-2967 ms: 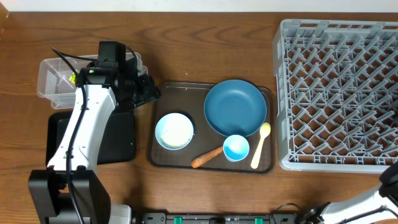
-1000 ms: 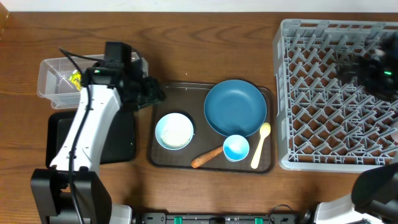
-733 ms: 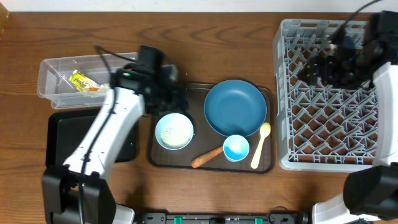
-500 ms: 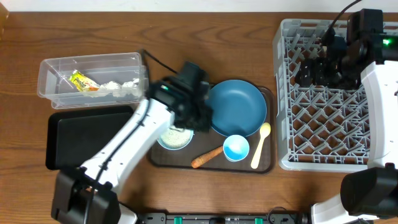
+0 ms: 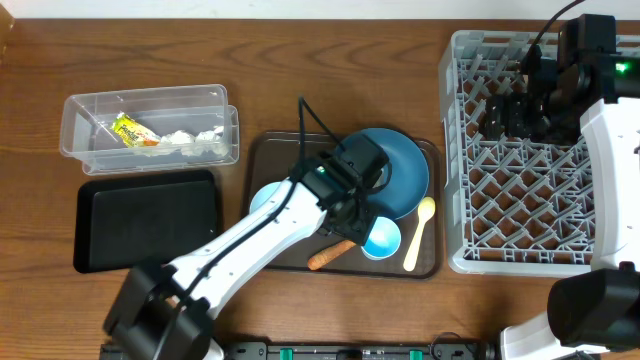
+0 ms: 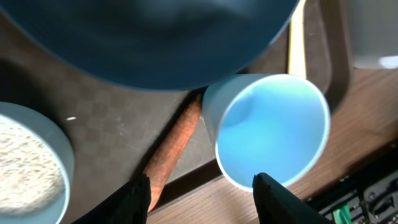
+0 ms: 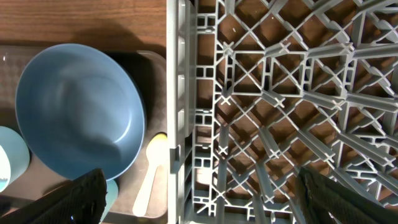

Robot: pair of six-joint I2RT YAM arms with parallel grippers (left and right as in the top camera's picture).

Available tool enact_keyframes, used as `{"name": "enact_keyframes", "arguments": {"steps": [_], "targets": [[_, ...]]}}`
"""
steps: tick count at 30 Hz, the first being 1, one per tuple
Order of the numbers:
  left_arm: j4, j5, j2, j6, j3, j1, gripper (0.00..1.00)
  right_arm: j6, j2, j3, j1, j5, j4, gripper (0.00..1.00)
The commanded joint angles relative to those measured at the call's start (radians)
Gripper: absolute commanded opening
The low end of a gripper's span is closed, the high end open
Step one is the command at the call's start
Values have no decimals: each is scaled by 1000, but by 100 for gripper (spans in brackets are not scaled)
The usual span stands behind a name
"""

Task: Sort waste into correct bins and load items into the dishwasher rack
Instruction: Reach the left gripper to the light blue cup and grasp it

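Left arm (image 5: 270, 225) reaches over the blue cup (image 5: 380, 238), jaws apart; right arm (image 5: 608, 120) hovers over the rack (image 5: 540, 220), jaws wide.

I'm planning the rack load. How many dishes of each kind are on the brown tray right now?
Plate: 1
Bowl: 1
Cup: 1
Spoon: 1
Total: 4

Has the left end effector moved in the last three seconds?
Yes: the left end effector went right, from the clear tub to over the brown tray.
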Motion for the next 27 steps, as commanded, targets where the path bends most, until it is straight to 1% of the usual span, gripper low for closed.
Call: {"name": "enact_keyframes", "arguments": {"steps": [1,5,7,9,10,13,15,20,23,27], "targets": [[5,-7,66,-24,-13,-1,55,13,-1,7,10,10,0,96],[31,26,113,-39,-13,-1,54,11,-1,7,9,10,0,96],[43,29,125,-39,-13,-1,45,11,-1,7,9,10,0,96],[58,29,130,-39,-13,-1,34,11,-1,7,10,10,0,96],[63,29,130,-39,-13,-1,31,11,-1,7,10,10,0,96],[72,29,130,-39,-13,-1,28,11,-1,7,10,10,0,96],[73,29,130,-39,-13,-1,24,11,-1,7,10,10,0,96],[73,29,130,-64,-17,-2,24,11,-1,7,10,10,0,96],[74,29,130,-64,-21,-2,21,11,-1,7,10,10,0,96],[73,30,130,-69,-24,-2,20,11,-1,7,10,10,0,97]]}}
